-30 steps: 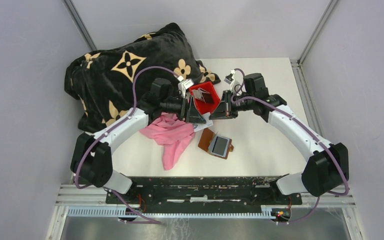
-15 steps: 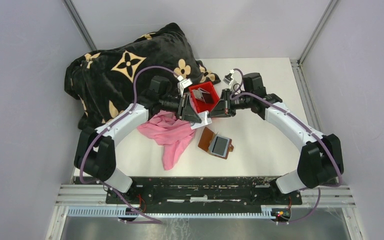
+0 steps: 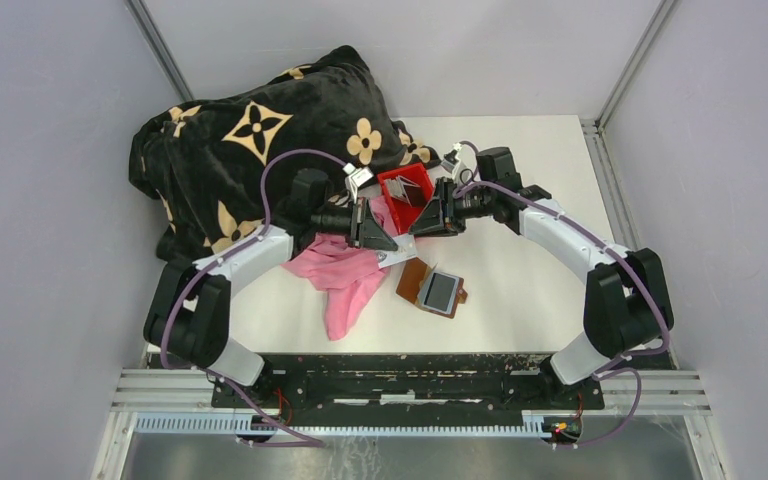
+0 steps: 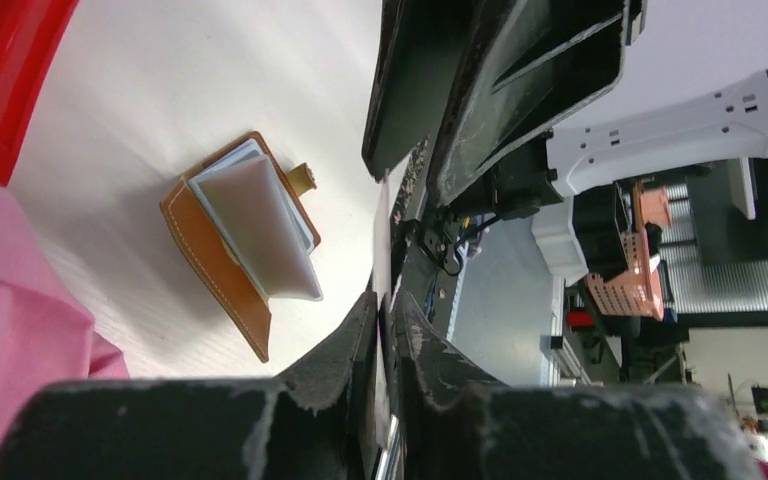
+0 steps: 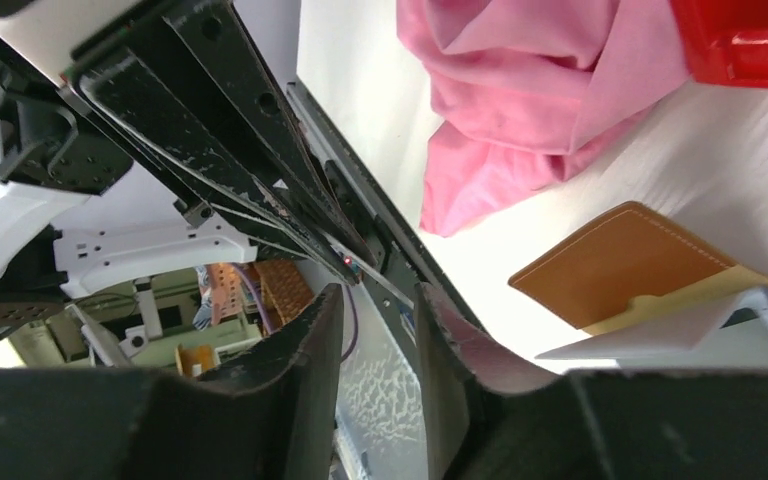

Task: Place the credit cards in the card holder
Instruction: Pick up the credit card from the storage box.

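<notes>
The card holder (image 3: 430,288) lies open on the white table, brown leather with a pale clear pocket facing up; it also shows in the left wrist view (image 4: 240,240) and the right wrist view (image 5: 620,265). My left gripper (image 3: 392,243) hovers just behind it, shut on one thin pale credit card (image 4: 381,235) seen edge-on between the fingers (image 4: 360,330). My right gripper (image 3: 415,228) faces it tip to tip, open with nothing between its jaws (image 5: 378,295). More credit cards (image 3: 413,190) stand in the red bin (image 3: 392,180).
A pink cloth (image 3: 345,270) lies left of the card holder, under the left arm. A black blanket with tan flowers (image 3: 250,140) is heaped at the back left. The red bin stands right behind both grippers.
The left gripper has closed on the card while the right gripper has opened and let it go. Both grippers drifted a little to the left.
</notes>
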Robot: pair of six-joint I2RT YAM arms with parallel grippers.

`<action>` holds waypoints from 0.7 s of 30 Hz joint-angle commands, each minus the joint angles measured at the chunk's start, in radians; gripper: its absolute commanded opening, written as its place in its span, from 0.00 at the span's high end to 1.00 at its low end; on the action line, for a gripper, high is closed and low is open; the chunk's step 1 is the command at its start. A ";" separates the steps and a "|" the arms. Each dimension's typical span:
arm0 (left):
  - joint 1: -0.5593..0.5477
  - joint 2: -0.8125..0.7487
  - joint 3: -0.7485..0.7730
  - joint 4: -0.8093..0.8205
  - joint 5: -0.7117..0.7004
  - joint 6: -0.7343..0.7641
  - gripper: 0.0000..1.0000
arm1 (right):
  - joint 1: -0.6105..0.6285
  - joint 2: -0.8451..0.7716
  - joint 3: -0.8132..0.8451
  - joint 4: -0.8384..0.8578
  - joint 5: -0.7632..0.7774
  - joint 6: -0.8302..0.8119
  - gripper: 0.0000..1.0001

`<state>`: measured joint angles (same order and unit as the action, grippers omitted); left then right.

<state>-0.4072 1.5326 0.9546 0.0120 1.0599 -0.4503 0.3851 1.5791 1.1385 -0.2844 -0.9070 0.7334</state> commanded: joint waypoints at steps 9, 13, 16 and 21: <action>-0.004 -0.137 -0.273 0.795 -0.357 -0.572 0.91 | -0.002 -0.090 -0.038 0.093 0.206 0.013 0.53; -0.015 -0.148 -0.295 0.872 -0.458 -0.631 0.97 | -0.003 -0.145 -0.108 0.130 0.249 0.028 0.52; -0.030 -0.152 -0.304 0.878 -0.506 -0.635 0.97 | -0.002 -0.182 -0.146 0.169 0.282 0.053 0.52; -0.057 -0.164 -0.319 0.871 -0.585 -0.645 0.97 | -0.002 -0.229 -0.193 0.261 0.291 0.131 0.52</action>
<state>-0.4438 1.4059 0.6487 0.8070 0.5732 -1.0386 0.3851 1.4105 0.9653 -0.1593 -0.6479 0.7944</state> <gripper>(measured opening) 0.044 0.482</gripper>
